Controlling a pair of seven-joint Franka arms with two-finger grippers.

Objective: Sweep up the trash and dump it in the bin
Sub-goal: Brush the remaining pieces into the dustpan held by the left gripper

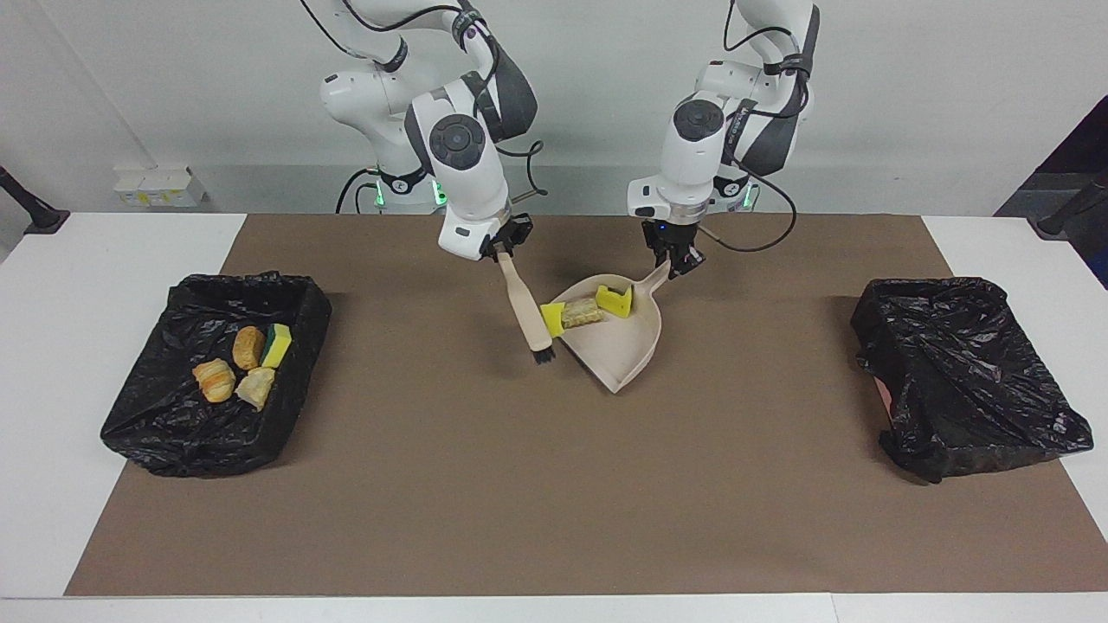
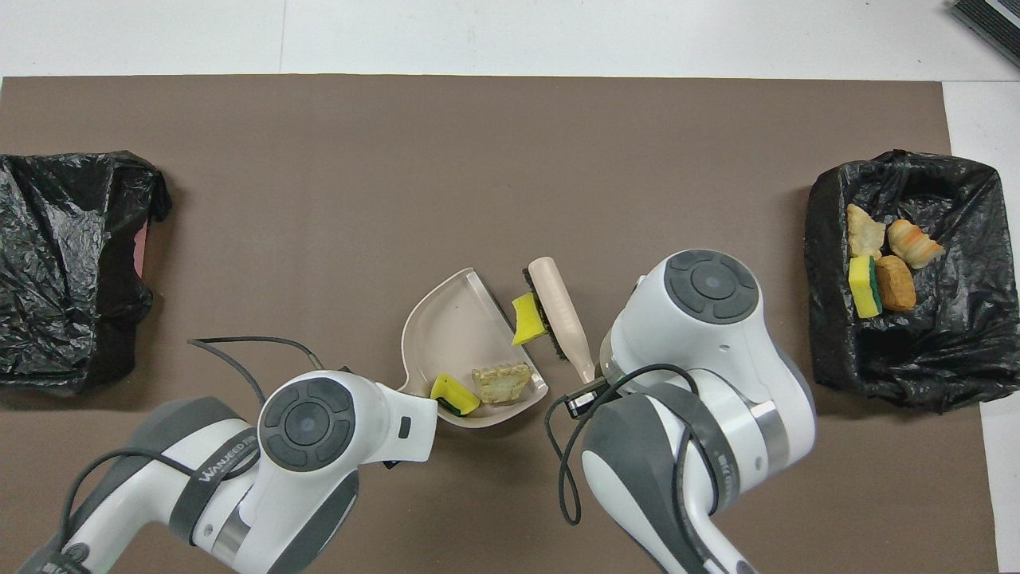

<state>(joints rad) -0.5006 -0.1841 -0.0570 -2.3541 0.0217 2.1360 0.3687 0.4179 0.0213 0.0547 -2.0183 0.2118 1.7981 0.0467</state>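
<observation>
My left gripper (image 1: 680, 263) is shut on the handle of the beige dustpan (image 1: 619, 350), whose body also shows from above (image 2: 450, 327). Trash lies at the pan's handle end: a yellow sponge chunk (image 1: 616, 300) (image 2: 452, 395) and a tan bread lump (image 1: 580, 313) (image 2: 502, 383). Another yellow sponge chunk (image 1: 551, 317) (image 2: 526, 319) sits at the pan's mouth against the bristles of the beige brush (image 1: 525, 303) (image 2: 560, 307). My right gripper (image 1: 504, 250) is shut on the brush handle, with the bristles pointing down. The bin (image 1: 147, 424) (image 2: 829, 319) at the right arm's end holds several more pieces.
A second bin lined with black bag (image 1: 961, 372) (image 2: 72, 263) stands at the left arm's end of the table. A brown mat (image 1: 554, 502) covers the table's middle. In the overhead view my left gripper is hidden under its own wrist.
</observation>
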